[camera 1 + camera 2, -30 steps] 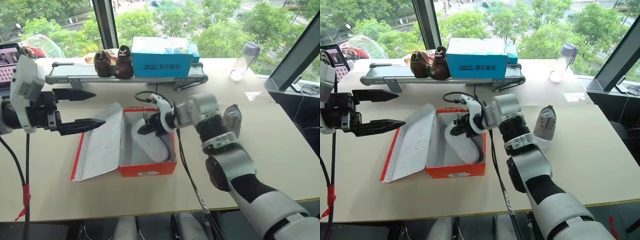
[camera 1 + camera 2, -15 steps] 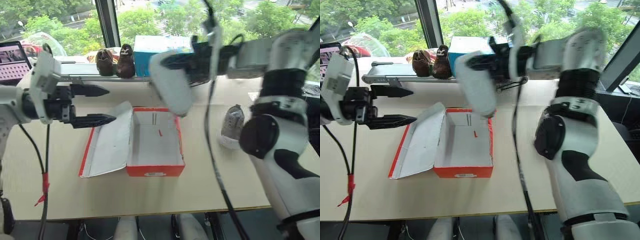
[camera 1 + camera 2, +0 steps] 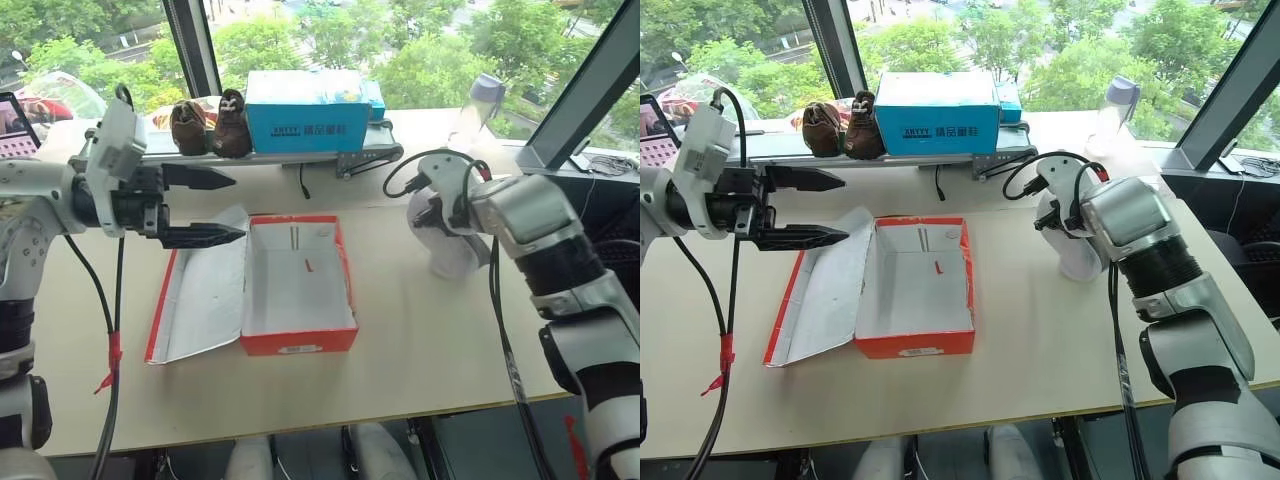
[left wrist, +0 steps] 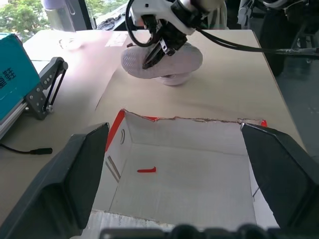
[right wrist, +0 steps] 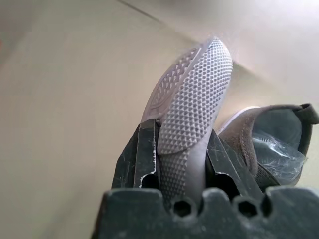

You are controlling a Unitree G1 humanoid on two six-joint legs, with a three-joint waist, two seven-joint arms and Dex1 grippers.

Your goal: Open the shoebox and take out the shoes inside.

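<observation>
The red shoebox (image 3: 300, 342) stands open mid-table, its pale inside empty, with the lid (image 3: 200, 290) lying flat to its left. My left gripper (image 3: 238, 208) hovers open over the lid's far end, pointing at the box. To the right of the box my right gripper (image 5: 182, 134) is shut on a grey shoe (image 5: 192, 104), squeezing its white sole from both sides and holding it low over the table. The other grey shoe (image 5: 271, 144) rests on the table right beside it. In the left wrist view both shoes (image 4: 162, 59) sit just beyond the box.
A blue box (image 3: 305, 110) and a dark brown pair of shoes (image 3: 205, 125) stand on a grey rail stand (image 3: 250, 155) at the back. A clear bottle (image 3: 472, 110) is at the back right. A black cable (image 3: 302, 185) lies behind the shoebox.
My right gripper has lifted the grey shoe out of the shoebox, swung it to the right and lowered it beside the other shoe. The box is now empty. The left gripper barely shifted.
</observation>
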